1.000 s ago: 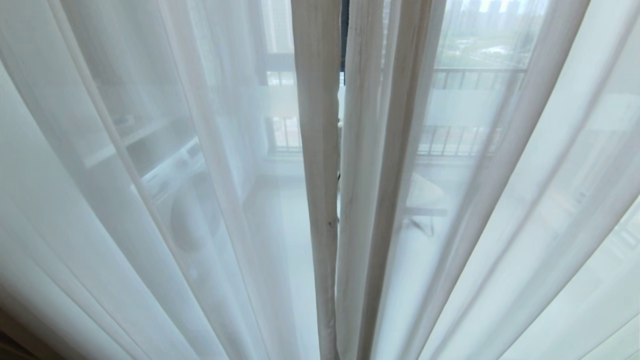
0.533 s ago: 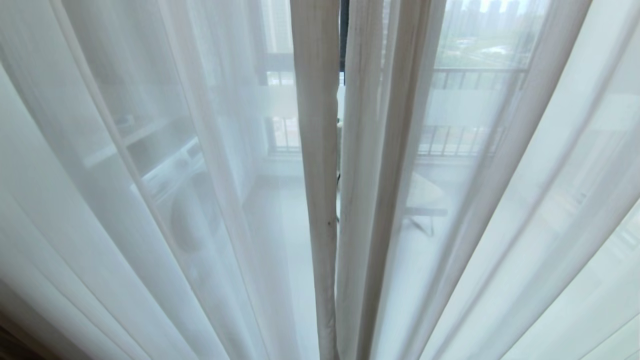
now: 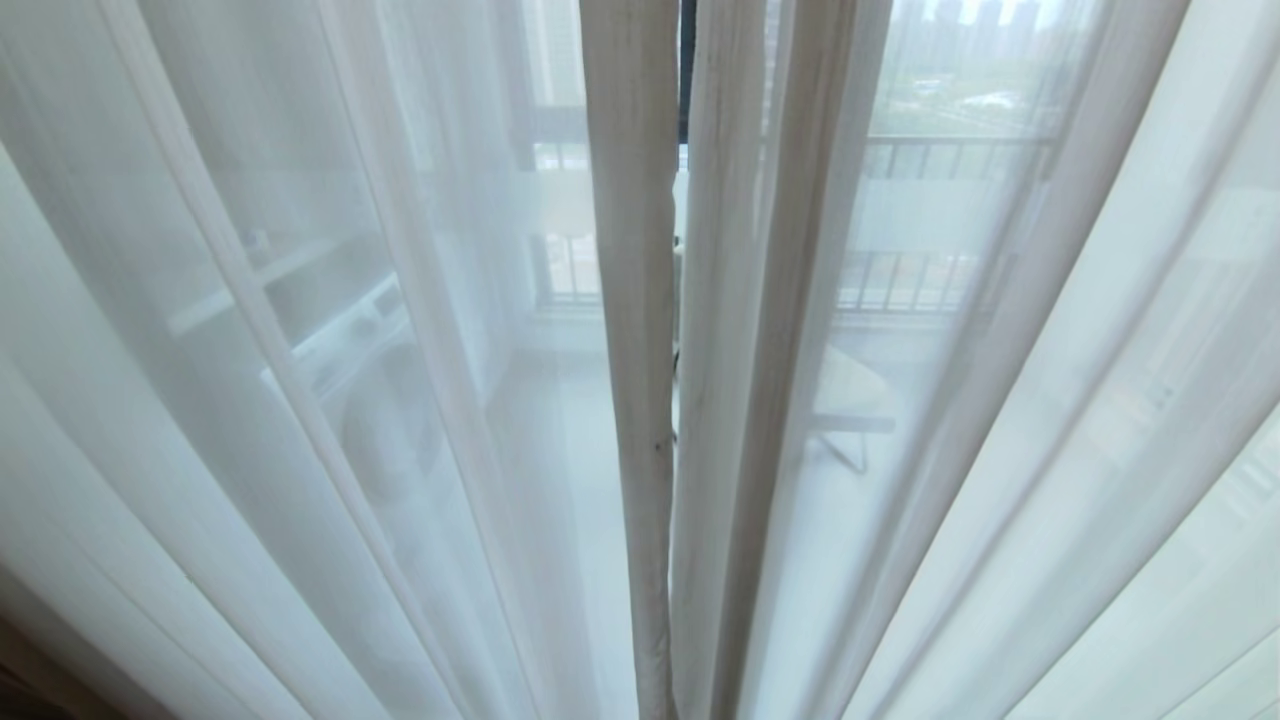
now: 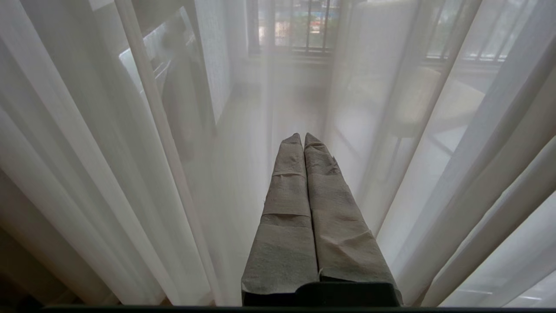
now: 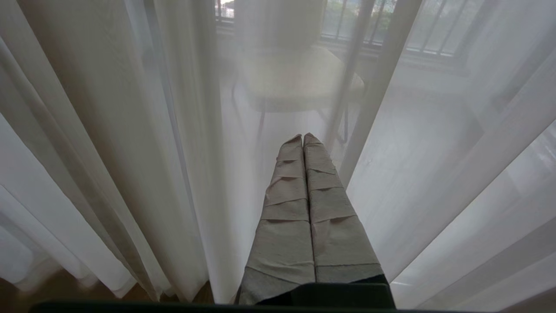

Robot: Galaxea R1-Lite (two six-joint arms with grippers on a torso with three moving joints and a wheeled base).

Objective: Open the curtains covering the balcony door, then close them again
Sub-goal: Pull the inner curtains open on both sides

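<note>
The curtains (image 3: 300, 350) are sheer white pleated panels hanging shut across the whole head view. Their two thicker hems (image 3: 635, 300) meet at the middle with only a thin slit between them. A dark strip of the balcony door (image 3: 687, 60) frame shows through that slit at the top; the rest of the door is veiled. Neither arm is in the head view. My left gripper (image 4: 302, 135), fingers wrapped in grey tape, is shut and empty, pointing at the sheer fabric (image 4: 108, 152) without holding it. My right gripper (image 5: 302, 135) is likewise shut and empty, just before the fabric (image 5: 434, 152).
Through the sheer fabric I make out a washing machine (image 3: 370, 400) on the left, a pale chair (image 3: 845, 400) on the right and a balcony railing (image 3: 950, 150) beyond. A bit of wooden floor (image 3: 30, 690) shows at the lower left.
The sheer folds at the left have swayed very slightly; the hems at the middle stay together.
</note>
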